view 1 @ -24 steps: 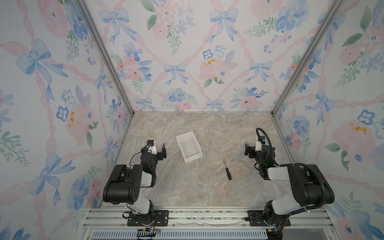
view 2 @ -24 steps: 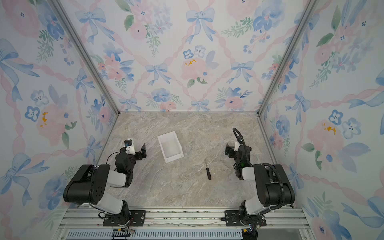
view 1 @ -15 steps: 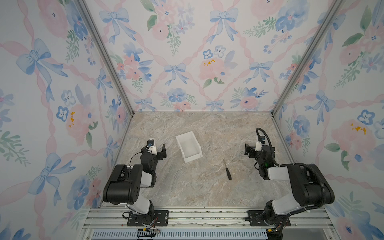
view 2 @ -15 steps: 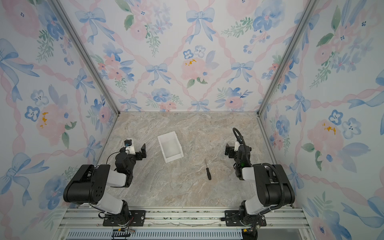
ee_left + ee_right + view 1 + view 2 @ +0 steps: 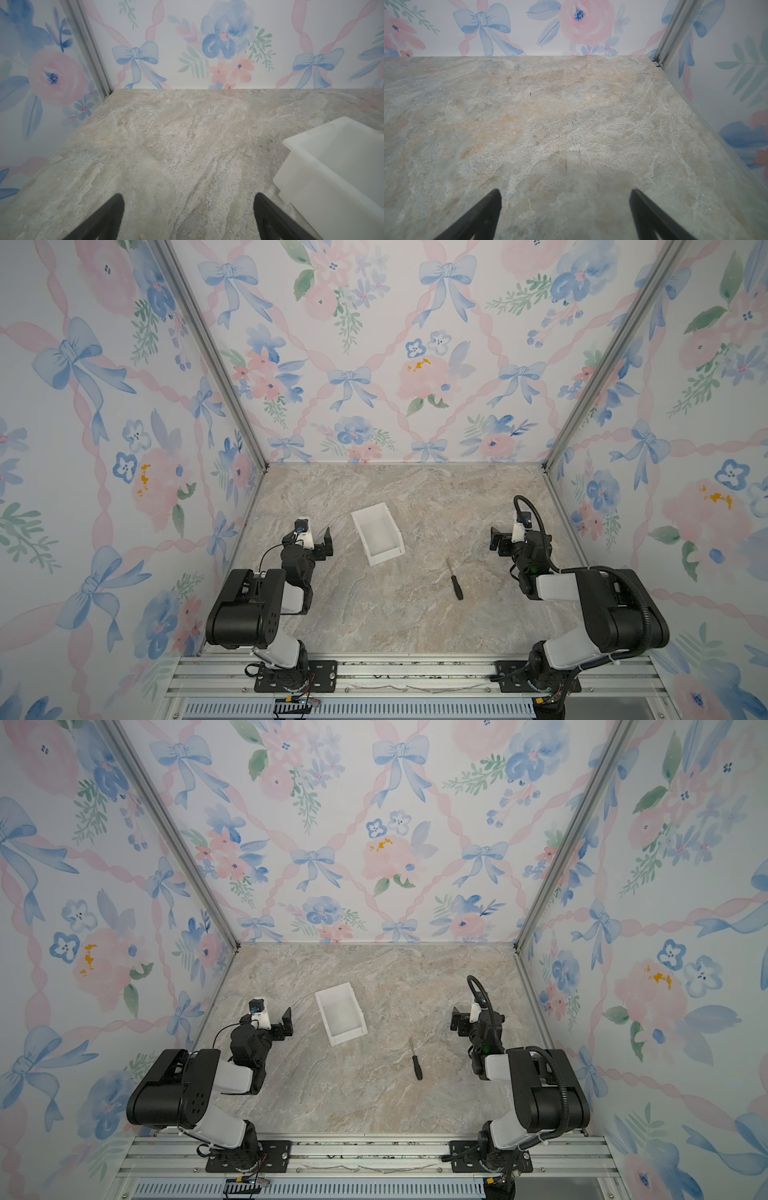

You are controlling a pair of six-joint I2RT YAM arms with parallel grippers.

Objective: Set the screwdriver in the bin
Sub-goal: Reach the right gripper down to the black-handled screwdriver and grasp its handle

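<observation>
The screwdriver lies flat on the marbled table, out of the bin and apart from it on its near right. Its long axis runs roughly near to far, with the black handle at the near end and the shaft tip pointing far and slightly left. It sits to the near left of the right gripper, which is the closer of the two. That gripper's fingers are spread wide and empty. The left gripper is also spread and empty beside the bin. No brand, label or writing can be read.
</observation>
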